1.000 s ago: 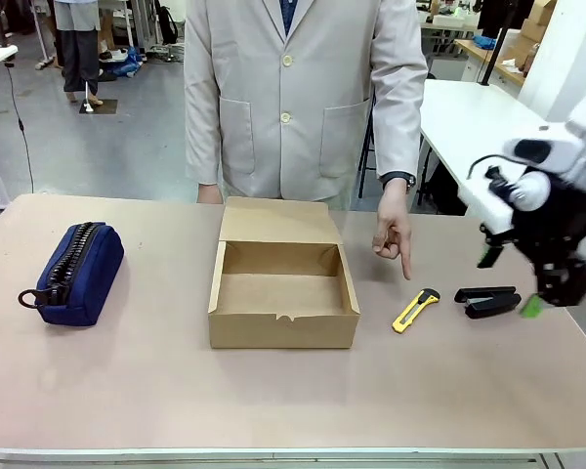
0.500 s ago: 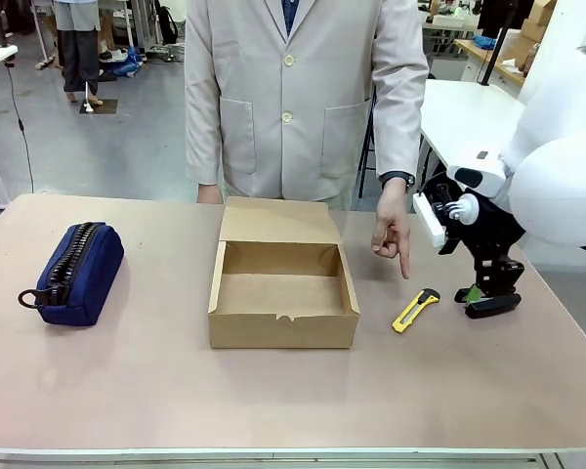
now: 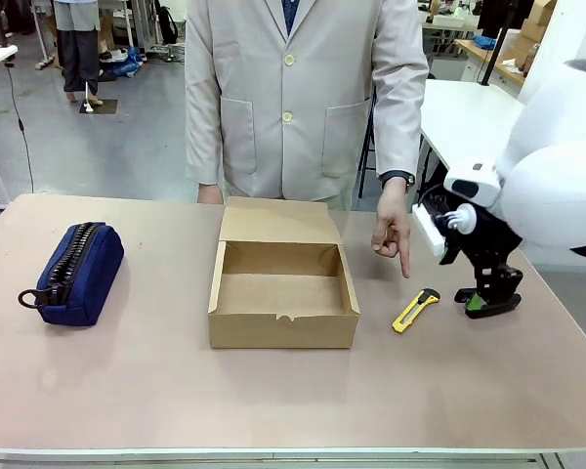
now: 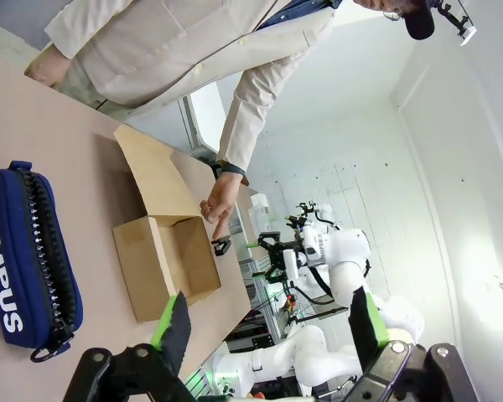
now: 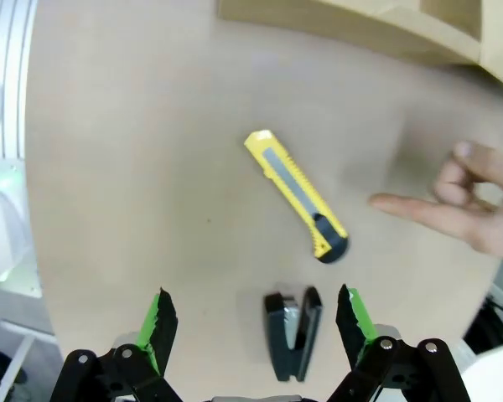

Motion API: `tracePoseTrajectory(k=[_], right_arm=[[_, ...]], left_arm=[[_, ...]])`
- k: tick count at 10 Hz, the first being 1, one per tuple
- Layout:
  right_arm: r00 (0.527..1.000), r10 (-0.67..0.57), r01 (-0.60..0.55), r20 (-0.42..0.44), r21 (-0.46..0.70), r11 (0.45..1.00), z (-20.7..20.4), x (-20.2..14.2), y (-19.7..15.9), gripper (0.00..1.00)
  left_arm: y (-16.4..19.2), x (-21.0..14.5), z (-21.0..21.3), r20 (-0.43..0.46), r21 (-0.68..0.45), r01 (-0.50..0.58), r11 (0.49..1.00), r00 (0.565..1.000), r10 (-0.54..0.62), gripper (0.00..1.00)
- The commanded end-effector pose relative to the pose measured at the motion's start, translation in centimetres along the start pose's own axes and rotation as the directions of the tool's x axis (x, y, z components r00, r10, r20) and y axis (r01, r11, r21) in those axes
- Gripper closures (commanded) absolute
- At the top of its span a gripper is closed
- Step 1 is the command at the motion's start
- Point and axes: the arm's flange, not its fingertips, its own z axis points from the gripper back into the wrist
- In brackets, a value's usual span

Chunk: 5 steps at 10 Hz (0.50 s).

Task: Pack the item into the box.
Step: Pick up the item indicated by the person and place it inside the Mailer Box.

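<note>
The yellow utility knife (image 3: 416, 310) is laid flat on the counter (image 3: 273, 401) at the box's (image 3: 283, 332) 3 o'clock, apart from it, and is pointed out by the person's hand (image 3: 392, 234), probably so the black stapler (image 5: 293, 331) beside it is not taken. The right end effector (image 5: 256, 306) is held spread and empty above the stapler, the knife at its 9 o'clock. The left end effector (image 4: 270, 314) is likewise spread, empty.

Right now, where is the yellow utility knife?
Front view: the knife lies on the right side of the table, between the box and the black stapler, by the person's pointing hand.
</note>
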Motion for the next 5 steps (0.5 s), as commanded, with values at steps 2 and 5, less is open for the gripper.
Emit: tracePoseTrajectory(k=[2, 5], right_arm=[[1.0, 0.009, -0.01, 0.022, 0.028, 1.0, -4.1, -1.1, -2.1, 0.0], [0.999, -0.03, 0.032, 0.025, -0.053, 0.998, -6.5, -2.3, -2.6, 0.0]], left_arm=[[-0.2, 0.1, -0.1, 0.008, -0.017, 0.022, 1.0, 1.0, -0.022, 0.0], [-0.2, 0.1, -0.1, 0.008, -0.017, 0.022, 1.0, 1.0, -0.022, 0.0]])
